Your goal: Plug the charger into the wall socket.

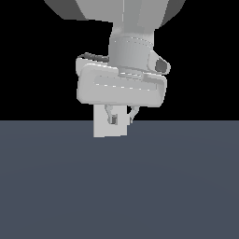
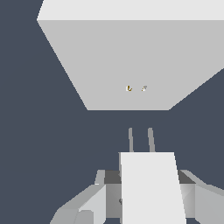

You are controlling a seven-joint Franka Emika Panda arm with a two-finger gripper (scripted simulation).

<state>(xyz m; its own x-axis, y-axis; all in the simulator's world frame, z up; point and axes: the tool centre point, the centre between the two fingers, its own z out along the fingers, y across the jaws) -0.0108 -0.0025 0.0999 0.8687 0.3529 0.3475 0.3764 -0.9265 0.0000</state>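
Gripper (image 2: 148, 197) clamped on charger (image 2: 151, 188); prongs (image 2: 141, 140) aimed at wall socket (image 2: 131, 65) just ahead, apart, approx level w/ its holes (image 2: 136, 88).

You see a flat, bare slate-blue floor (image 1: 119, 186) filling the lower half of the exterior view; above the floor's straight far edge, only black backdrop (image 1: 28, 70).

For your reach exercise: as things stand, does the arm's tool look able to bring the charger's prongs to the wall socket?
Probably yes: the tool holds the charger, and nothing shows between it and the wall socket.
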